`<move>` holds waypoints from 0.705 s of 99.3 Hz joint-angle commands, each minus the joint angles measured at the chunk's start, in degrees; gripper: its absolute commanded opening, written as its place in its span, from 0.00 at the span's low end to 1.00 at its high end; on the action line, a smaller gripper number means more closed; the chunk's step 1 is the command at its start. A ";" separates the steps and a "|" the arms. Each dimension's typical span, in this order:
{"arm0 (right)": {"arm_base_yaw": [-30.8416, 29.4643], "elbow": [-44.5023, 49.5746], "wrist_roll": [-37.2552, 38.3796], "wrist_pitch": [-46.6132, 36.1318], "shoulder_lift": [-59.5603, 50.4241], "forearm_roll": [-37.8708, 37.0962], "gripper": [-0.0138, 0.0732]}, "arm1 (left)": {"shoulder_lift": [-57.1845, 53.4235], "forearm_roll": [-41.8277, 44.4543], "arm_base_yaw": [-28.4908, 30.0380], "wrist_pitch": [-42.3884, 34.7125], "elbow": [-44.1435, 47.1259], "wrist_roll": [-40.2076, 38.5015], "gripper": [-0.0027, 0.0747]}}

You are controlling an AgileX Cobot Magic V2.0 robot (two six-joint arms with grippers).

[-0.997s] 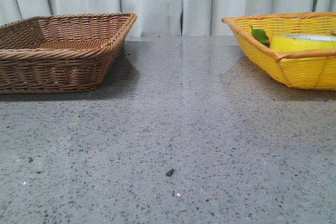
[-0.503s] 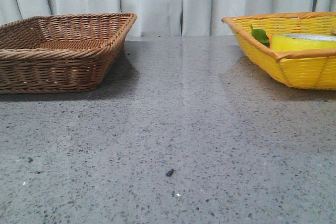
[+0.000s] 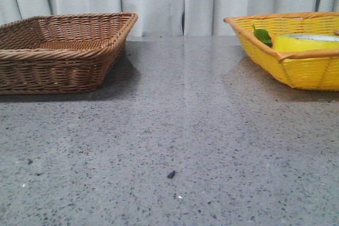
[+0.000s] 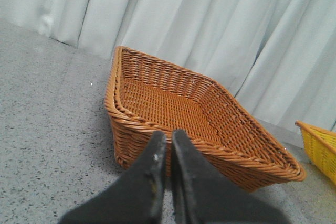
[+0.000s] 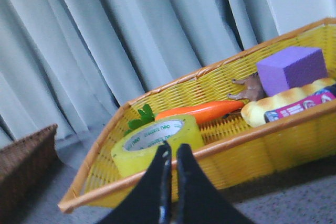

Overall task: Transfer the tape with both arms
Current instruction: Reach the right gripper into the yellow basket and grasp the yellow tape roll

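The tape (image 5: 157, 139) lies flat in the near corner of the yellow basket (image 5: 247, 153), at lower centre of the right wrist view, with the carrot (image 5: 202, 111) just behind it and a purple block (image 5: 291, 66) toward the upper right; the right gripper (image 5: 171, 153) hangs short of the rim, fingers pressed together and holding nothing. The left gripper (image 4: 169, 142) is likewise closed and empty before the brown wicker basket (image 4: 199, 116); a closed descent would probably strike the rim or shove the roll against the carrot.
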 commanded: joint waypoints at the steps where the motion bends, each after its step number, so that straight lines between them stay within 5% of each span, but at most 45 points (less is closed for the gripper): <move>1: -0.40 -0.78 0.08 -4.56 -0.98 5.96 0.08 | -1.66 -0.70 0.06 -2.96 -0.81 -0.67 0.01; 36: -0.29 -17.20 -0.02 14.70 7.28 -2.21 0.09 | 7.78 19.89 0.06 15.49 -18.56 -0.12 0.02; 47: 0.24 -23.22 -4.36 21.65 14.72 -2.67 0.16 | 13.95 19.89 -0.05 19.13 -23.17 -0.12 0.21; 60: 2.06 -32.43 -8.47 31.88 24.36 -2.67 0.42 | 20.12 19.89 -0.05 19.05 -27.19 -0.12 0.52; 70: 4.86 -39.71 -8.59 37.86 32.92 -2.67 0.56 | 23.84 19.89 -0.05 19.16 -29.27 -0.12 0.56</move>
